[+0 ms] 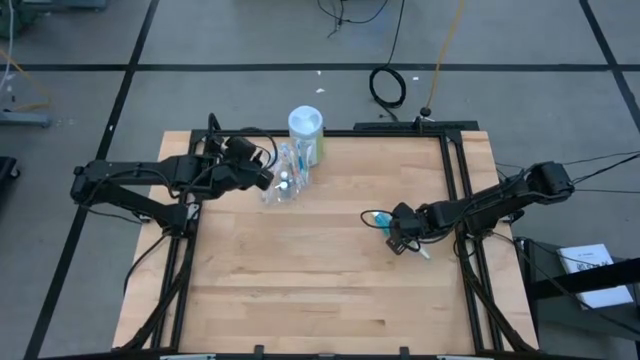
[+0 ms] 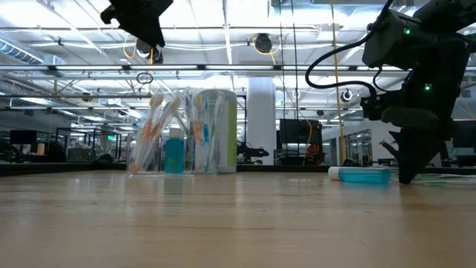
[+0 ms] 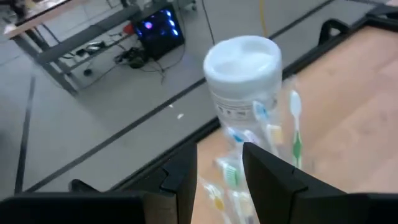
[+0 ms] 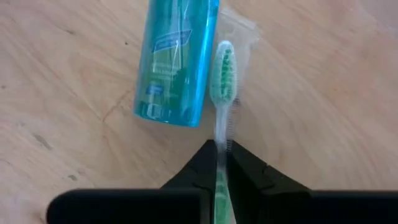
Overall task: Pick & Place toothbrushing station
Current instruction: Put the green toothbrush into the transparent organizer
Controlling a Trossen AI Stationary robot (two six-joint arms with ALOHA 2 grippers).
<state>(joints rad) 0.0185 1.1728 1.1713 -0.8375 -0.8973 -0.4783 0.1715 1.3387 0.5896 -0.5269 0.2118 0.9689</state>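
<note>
A clear plastic cup (image 1: 285, 182) with several pastel toothbrushes and a teal bottle (image 2: 174, 155) stands on the table's far left part, next to a white-capped canister (image 1: 306, 130). My left gripper (image 1: 268, 180) is open, well above the cup on its left side (image 2: 141, 22); its wrist view looks down on the canister (image 3: 242, 68). My right gripper (image 1: 402, 238) is down at the table's right part, shut on a green toothbrush (image 4: 222, 74). A teal bottle lies on the wood right beside it. My right gripper pinches the green toothbrush's handle (image 4: 221, 146) between its two fingertips, a little behind the neck. The fingers come from above, slanting down. The bristle head (image 4: 222, 68) points away from the fingers, close over the wood; whether it rests on the table I cannot tell.
The canister (image 2: 220, 130) stands right behind the cup near the far edge. A dark frame (image 1: 455, 180) runs along the table's right and left sides. Bare wood (image 1: 300, 280) covers the middle and near part of the table.
</note>
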